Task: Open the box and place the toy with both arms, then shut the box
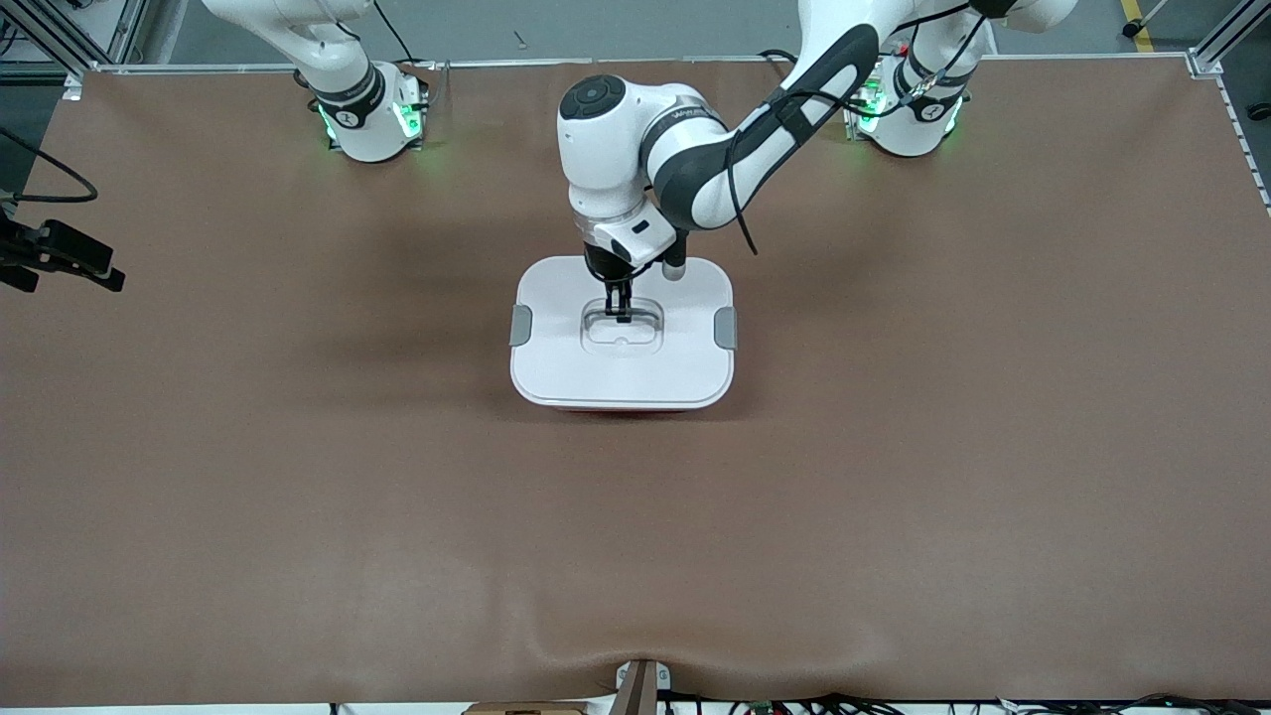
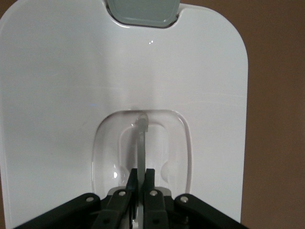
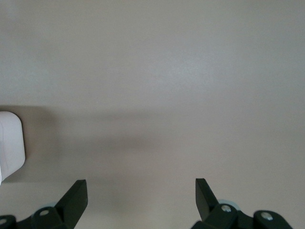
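Front view: the box sits at the centre of the brown surface, white lid on, a grey clip at each short end. The left arm reaches down from the upper right of the frame, and the left hand is lowered into the lid's clear recessed handle. The right hand is at the left edge of this frame.

Left wrist view: the left hand at the bottom centre has its fingers pressed together, pinching the thin clear handle bar. One grey clip shows at the top centre.

Right wrist view: the right hand at the bottom is spread wide over bare surface; a white box corner shows at the left edge.
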Robot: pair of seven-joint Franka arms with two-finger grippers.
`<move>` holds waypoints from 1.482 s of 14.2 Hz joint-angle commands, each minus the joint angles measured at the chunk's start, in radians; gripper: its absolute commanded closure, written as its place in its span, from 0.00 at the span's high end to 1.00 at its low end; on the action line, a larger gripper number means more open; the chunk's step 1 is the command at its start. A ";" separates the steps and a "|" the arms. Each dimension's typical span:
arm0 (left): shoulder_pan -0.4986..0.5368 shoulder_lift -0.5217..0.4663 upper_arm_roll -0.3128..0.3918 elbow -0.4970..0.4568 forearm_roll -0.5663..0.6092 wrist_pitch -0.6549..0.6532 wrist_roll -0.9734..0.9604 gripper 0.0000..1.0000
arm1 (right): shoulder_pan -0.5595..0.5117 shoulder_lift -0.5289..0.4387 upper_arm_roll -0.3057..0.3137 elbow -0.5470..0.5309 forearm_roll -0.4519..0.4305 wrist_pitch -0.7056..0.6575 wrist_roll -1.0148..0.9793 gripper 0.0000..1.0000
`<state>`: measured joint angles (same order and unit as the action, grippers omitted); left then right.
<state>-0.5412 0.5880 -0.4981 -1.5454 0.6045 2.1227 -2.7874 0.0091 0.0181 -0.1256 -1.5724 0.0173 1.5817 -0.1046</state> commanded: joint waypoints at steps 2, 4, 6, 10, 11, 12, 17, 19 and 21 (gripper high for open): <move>-0.011 0.007 -0.002 0.002 0.063 -0.004 -0.212 0.00 | -0.008 0.000 0.009 0.015 -0.005 -0.017 -0.010 1.00; -0.011 0.007 -0.002 -0.004 0.063 -0.004 -0.212 0.00 | -0.008 0.000 0.009 0.017 -0.005 -0.017 -0.010 1.00; -0.011 0.004 -0.002 -0.016 0.063 -0.006 -0.213 0.00 | -0.012 0.000 0.008 0.017 -0.005 -0.017 -0.010 1.00; -0.013 0.004 -0.002 -0.019 0.063 -0.006 -0.218 0.00 | -0.012 -0.003 0.009 0.023 0.001 -0.017 -0.007 1.00; -0.014 0.004 -0.002 -0.019 0.063 -0.006 -0.218 0.00 | -0.012 -0.003 0.009 0.025 0.004 -0.017 -0.007 1.00; -0.016 0.004 -0.002 -0.021 0.063 -0.007 -0.218 0.00 | -0.014 -0.003 0.008 0.026 0.004 -0.016 -0.007 1.00; -0.020 -0.005 -0.002 -0.025 0.064 -0.021 -0.218 0.00 | -0.021 -0.003 0.003 0.034 -0.010 -0.017 -0.010 1.00; -0.022 -0.008 -0.002 -0.033 0.066 -0.021 -0.222 0.00 | -0.018 0.000 0.004 0.038 0.003 -0.016 -0.001 1.00; -0.022 -0.016 -0.002 -0.042 0.073 -0.021 -0.224 0.00 | -0.012 0.000 0.006 0.038 0.006 -0.014 -0.001 1.00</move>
<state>-0.5475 0.5888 -0.4979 -1.5525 0.6117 2.1172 -2.7888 0.0073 0.0179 -0.1322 -1.5504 0.0171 1.5800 -0.1056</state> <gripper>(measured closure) 0.930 0.000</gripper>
